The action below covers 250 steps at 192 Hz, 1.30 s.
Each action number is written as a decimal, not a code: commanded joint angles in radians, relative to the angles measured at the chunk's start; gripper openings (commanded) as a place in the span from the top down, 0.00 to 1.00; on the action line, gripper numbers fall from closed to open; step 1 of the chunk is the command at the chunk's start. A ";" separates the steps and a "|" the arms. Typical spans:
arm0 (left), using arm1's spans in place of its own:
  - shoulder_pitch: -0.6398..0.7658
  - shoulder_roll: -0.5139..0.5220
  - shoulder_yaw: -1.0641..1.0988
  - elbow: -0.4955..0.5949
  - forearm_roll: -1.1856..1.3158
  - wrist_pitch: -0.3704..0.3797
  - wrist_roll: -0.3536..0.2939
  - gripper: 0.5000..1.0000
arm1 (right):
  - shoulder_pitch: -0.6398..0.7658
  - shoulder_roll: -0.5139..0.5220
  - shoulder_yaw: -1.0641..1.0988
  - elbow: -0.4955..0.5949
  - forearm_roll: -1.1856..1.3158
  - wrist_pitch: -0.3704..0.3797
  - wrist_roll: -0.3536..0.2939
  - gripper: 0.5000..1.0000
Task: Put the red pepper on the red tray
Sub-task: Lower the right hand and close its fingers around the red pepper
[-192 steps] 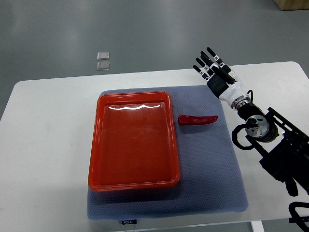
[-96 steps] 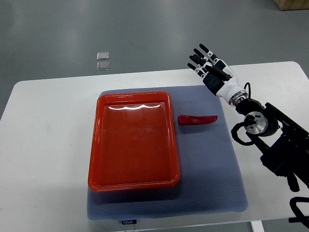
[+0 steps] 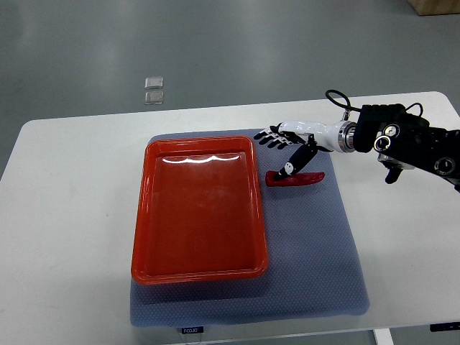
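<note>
A red pepper [image 3: 300,178] lies on the blue-grey mat [image 3: 309,237], just right of the red tray [image 3: 199,273]. The tray is empty. My right hand [image 3: 284,149] comes in from the right edge and hovers over the pepper's left end. Its fingers [image 3: 269,136] are spread toward the tray's top right corner, and the thumb [image 3: 293,163] points down at the pepper. The hand holds nothing. The left arm is out of view.
The mat lies on a white table [image 3: 65,215]. My right forearm and its black joints [image 3: 402,140] stretch over the table's right side. Two small clear squares [image 3: 153,89] lie on the floor beyond the table.
The right hand has swung from above the mat's far right corner leftward and down, turning from fingers-up to level, and now hovers over the pepper. The pepper has not moved.
</note>
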State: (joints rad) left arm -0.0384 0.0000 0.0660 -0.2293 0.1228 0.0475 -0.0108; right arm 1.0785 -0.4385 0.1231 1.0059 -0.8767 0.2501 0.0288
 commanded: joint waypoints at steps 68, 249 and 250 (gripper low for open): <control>-0.002 0.000 0.001 -0.001 0.000 -0.002 0.000 0.00 | 0.023 -0.059 -0.135 0.060 -0.127 -0.101 -0.003 0.19; -0.002 0.000 0.000 0.001 0.000 0.000 0.000 0.00 | -0.032 0.011 -0.137 0.010 -0.139 -0.169 -0.001 0.38; -0.002 0.000 0.000 0.001 0.000 0.000 0.000 0.00 | -0.032 0.011 -0.137 0.010 -0.139 -0.169 -0.001 0.38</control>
State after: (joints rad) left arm -0.0398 0.0000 0.0659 -0.2285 0.1227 0.0461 -0.0108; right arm 1.0505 -0.4333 -0.0140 1.0168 -1.0140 0.0838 0.0276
